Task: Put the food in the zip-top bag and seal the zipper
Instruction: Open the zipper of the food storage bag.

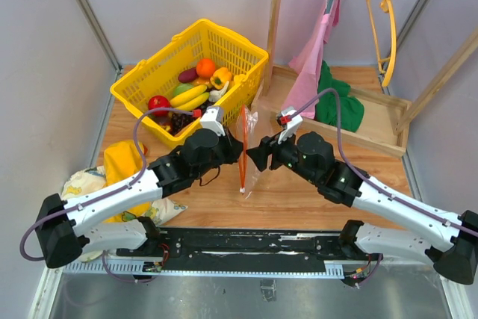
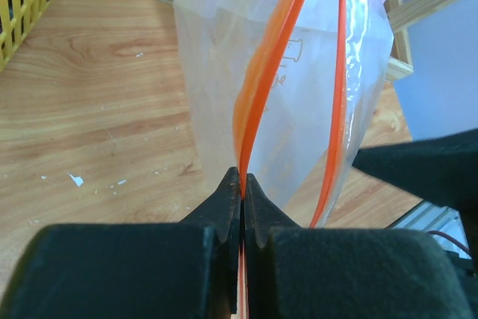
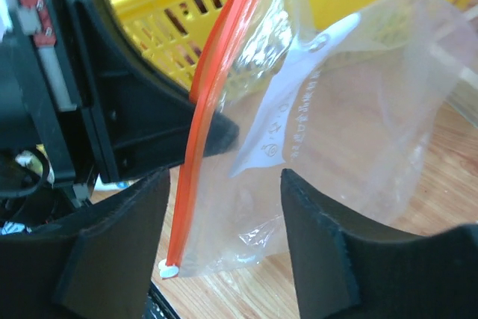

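The clear zip-top bag (image 1: 249, 143) hangs edge-on above the wood table between my two grippers. Its red zipper (image 1: 243, 147) runs down to a white slider end near the table. My left gripper (image 1: 236, 152) is shut on one side of the zipper (image 2: 254, 102), and the other red side (image 2: 337, 95) bows away, so the mouth is open. My right gripper (image 3: 224, 177) is open, with its fingers on either side of the bag's zipper edge and not touching it. The food lies in the yellow basket (image 1: 246, 54): apple (image 1: 158, 102), bananas (image 1: 190, 97), orange (image 1: 205, 67), pepper (image 1: 220, 78), grapes (image 1: 179, 119).
A wooden rack (image 1: 278, 13) at the back right carries a pink cloth (image 1: 314, 57), a green cloth (image 1: 340, 106) and a yellow clothes hanger. A yellow-patterned cloth bundle (image 1: 119, 166) lies at the left by my left arm. The basket wall shows behind the bag (image 3: 187, 13).
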{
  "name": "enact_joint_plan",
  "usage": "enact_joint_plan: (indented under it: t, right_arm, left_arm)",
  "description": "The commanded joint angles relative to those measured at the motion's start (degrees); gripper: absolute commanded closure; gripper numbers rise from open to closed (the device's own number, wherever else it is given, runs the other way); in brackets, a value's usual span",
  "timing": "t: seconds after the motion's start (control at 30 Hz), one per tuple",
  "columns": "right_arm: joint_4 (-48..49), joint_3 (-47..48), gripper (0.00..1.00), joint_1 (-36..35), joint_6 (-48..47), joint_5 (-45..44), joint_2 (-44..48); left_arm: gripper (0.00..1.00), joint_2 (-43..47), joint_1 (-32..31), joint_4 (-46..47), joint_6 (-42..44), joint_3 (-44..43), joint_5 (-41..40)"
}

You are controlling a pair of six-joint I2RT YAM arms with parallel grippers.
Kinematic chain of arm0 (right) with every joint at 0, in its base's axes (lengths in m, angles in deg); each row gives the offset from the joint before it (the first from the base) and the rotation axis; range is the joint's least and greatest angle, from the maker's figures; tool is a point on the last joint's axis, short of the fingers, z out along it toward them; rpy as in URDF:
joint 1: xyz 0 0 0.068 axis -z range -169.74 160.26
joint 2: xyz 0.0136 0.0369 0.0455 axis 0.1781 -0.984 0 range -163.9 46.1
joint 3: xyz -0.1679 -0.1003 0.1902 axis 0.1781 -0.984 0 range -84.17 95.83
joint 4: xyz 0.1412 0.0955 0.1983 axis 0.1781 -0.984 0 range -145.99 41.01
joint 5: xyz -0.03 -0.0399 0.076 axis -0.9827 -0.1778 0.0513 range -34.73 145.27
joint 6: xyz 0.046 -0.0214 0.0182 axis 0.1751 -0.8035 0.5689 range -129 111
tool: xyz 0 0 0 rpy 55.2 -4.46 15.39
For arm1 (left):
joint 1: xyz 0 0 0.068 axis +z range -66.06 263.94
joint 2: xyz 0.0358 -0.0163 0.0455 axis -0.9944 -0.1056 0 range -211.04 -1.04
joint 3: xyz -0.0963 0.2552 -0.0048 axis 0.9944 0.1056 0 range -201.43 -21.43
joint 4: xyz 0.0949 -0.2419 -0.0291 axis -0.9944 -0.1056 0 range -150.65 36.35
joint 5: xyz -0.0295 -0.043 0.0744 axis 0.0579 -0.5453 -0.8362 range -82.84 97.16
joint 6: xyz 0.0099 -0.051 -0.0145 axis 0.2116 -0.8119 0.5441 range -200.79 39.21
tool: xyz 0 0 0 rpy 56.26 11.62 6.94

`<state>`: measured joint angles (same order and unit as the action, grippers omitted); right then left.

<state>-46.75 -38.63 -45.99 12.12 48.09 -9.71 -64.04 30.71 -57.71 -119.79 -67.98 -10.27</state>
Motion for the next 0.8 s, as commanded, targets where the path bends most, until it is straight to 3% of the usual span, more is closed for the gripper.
enact_joint_plan:
  t: [0.0,0.37,0.77]
  right_arm:
    - [-6.5,5.0,0.35,-1.1,0.0,-6.9,-0.1]
    - [-10.9,11.8,0.23,-1.1,4.7,-12.9,-5.3]
    - [-18.6,13.7,0.22,-1.1,8.3,-22.4,-8.3]
  left_arm:
    - [1.00,-0.5,-2.5,-1.1,1.8,-2.9,-7.0]
    - [1.00,-4.0,-7.4,-2.1,3.4,-6.2,-13.6]
    - [1.00,-6.1,-9.1,-4.2,5.3,-8.1,-19.0]
